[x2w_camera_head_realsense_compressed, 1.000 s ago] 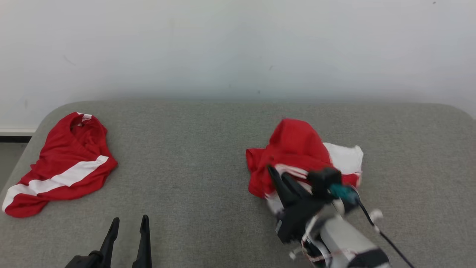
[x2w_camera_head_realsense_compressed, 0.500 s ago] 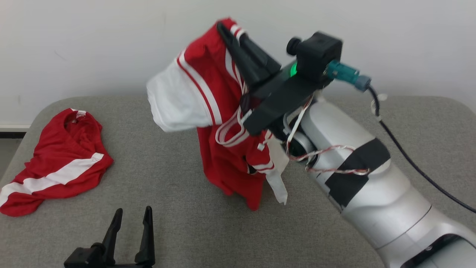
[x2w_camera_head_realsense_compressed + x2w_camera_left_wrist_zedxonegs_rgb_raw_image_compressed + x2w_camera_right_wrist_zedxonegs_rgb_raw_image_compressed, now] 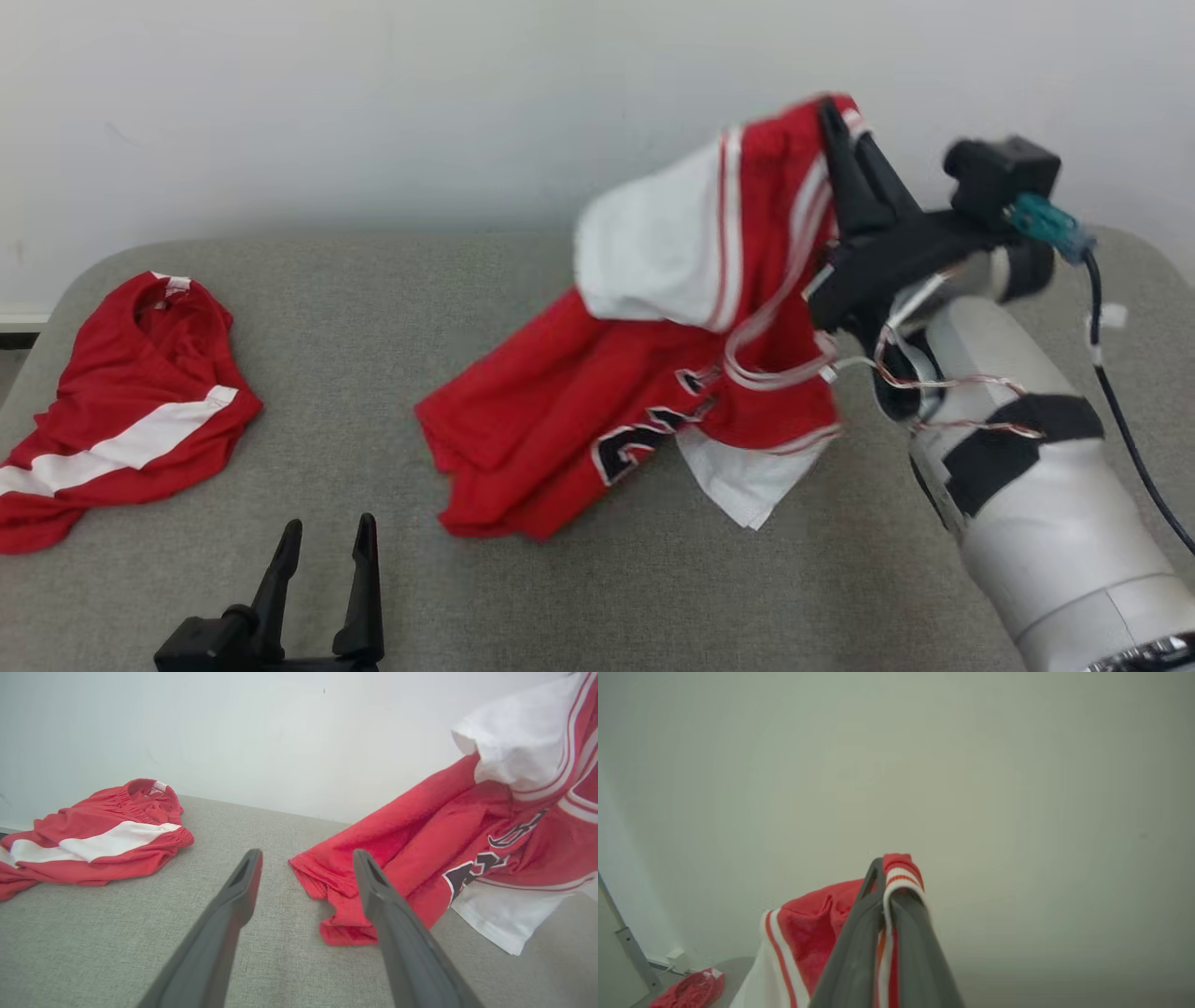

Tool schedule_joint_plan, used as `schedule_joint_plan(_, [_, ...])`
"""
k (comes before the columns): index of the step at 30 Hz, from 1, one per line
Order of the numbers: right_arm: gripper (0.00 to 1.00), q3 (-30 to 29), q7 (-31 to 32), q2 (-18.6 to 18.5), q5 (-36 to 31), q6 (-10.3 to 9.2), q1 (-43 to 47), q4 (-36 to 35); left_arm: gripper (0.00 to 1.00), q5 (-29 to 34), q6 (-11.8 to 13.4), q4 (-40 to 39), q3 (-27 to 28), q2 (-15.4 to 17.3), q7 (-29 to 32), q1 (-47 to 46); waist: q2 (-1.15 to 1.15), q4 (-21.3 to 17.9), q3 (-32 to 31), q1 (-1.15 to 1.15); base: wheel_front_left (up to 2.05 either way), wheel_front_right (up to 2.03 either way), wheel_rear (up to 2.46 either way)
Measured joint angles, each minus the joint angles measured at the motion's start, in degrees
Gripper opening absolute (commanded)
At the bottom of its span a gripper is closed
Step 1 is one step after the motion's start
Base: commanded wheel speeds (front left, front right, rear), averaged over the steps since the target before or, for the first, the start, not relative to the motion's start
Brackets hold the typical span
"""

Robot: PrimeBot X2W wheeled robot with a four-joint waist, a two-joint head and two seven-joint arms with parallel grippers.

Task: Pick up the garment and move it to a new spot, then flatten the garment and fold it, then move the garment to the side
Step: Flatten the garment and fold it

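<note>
The right gripper (image 3: 840, 126) stands high in the upper right of the head view, its two dark fingers pressed together on a striped red and white edge of the basketball jersey (image 3: 569, 411). In the right wrist view the same pinch shows at bottom centre: the right gripper (image 3: 887, 886) has the striped band folded over one fingertip, and the jersey (image 3: 808, 924) hangs away to the lower left against the pale wall (image 3: 971, 765).

The jersey is stretched in a slant. Its long axis runs from the pinched end at the upper right down to the lower left, where a red corner lies bunched on the grey fabric surface (image 3: 373, 308) near the middle of the frame. The upper part is lifted clear, with a white panel puffed out to the left of the fingers. A white flap hangs at the lower right, and black lettering shows on the red cloth between them.

The left gripper (image 3: 327, 525) sits at the lower left of the head view, fingers spread and holding nothing. In the left wrist view its fingers (image 3: 243, 891) point up the frame, and the jersey (image 3: 411, 844) lies just beyond the right one.

Red shorts with a white stripe (image 3: 121, 411) lie crumpled at the far left, well apart from the jersey.
</note>
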Motion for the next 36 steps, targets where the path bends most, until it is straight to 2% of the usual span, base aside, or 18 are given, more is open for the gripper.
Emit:
schedule_joint_plan(4, [0.0, -6.2, 0.0, -1.6, -1.5, 0.0, 6.3, 3.3, 1.0, 0.0, -0.5, 0.3, -0.1, -0.1, 0.0, -0.5, 0.0, -0.6, 0.6, 0.0, 0.0, 0.0, 0.0])
schedule_joint_plan(13, [0.0, -11.4, 0.0, -3.0, -2.5, 0.0, 20.3, 2.0, 1.0, 0.0, -0.9, 1.3, 0.6, -0.1, 0.0, -0.4, 0.0, -1.8, 0.0, -0.01, 0.0, 0.0, 0.0])
schedule_joint_plan(16, [0.0, -12.5, 0.6, -4.6, -2.2, 0.0, 23.7, 1.5, 1.0, 0.0, -1.0, 1.3, 1.1, -0.1, 0.0, 0.0, 0.0, -2.4, -0.5, -0.01, 0.0, 0.0, 0.0])
schedule_joint_plan(22, [0.0, -11.4, 8.4, -7.0, -2.2, 0.0, 28.1, -1.3, 1.0, 0.2, -1.4, 1.4, 1.5, -0.1, 0.0, 0.4, 0.0, -3.8, -0.9, -0.01, 0.0, 0.0, 0.0])
schedule_joint_plan(26, [0.0, -9.3, 14.2, -10.9, -3.8, 0.0, 30.6, -5.3, 1.0, 0.2, -1.5, 1.5, 1.3, -0.1, 0.0, 0.4, 0.0, -4.1, -1.2, -0.01, 0.0, 0.0, 0.0])
schedule_joint_plan(31, [0.0, -8.3, 19.7, -16.2, -10.3, 0.0, 32.5, -9.5, 1.0, 0.2, -1.5, 1.6, 1.0, -0.2, 0.0, 0.4, 0.0, -4.1, -1.4, -0.01, 0.0, 0.0, 0.0])
schedule_joint_plan(36, [0.0, -12.4, 22.5, -16.2, -16.4, 0.0, 32.7, -15.2, 1.0, 0.2, -1.7, 1.8, 1.1, -0.2, 0.0, 0.4, 0.0, -3.7, -1.5, -0.01, 0.0, 0.0, 0.0])
